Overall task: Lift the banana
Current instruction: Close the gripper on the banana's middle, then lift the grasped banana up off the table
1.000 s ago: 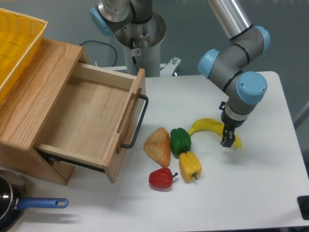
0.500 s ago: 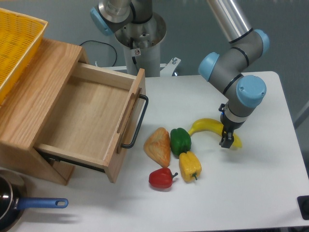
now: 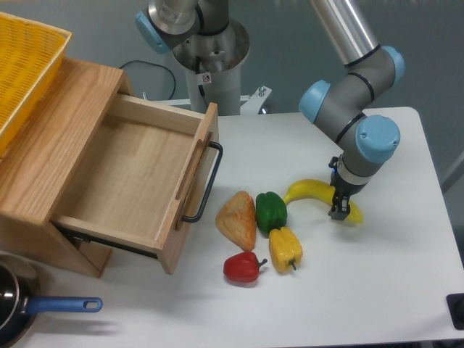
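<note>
The banana (image 3: 310, 190) is bright yellow and curved, lying on the white table (image 3: 391, 290) right of the green pepper. My gripper (image 3: 339, 206) points straight down over the banana's right end, its dark fingers closed around it. The banana's right tip shows just past the fingers. The banana looks to be still on or barely off the table.
A green pepper (image 3: 271, 212), a yellow pepper (image 3: 285, 249), a red pepper (image 3: 243, 267) and a tan bread-like item (image 3: 238, 219) lie left of the banana. An open wooden drawer (image 3: 138, 177) stands at the left, a yellow basket (image 3: 25, 61) above it, a blue-handled pan (image 3: 43, 308) at bottom left.
The gripper and the banana's right end have hardly moved. The arm's elbow has moved a little. Other objects have not moved.
</note>
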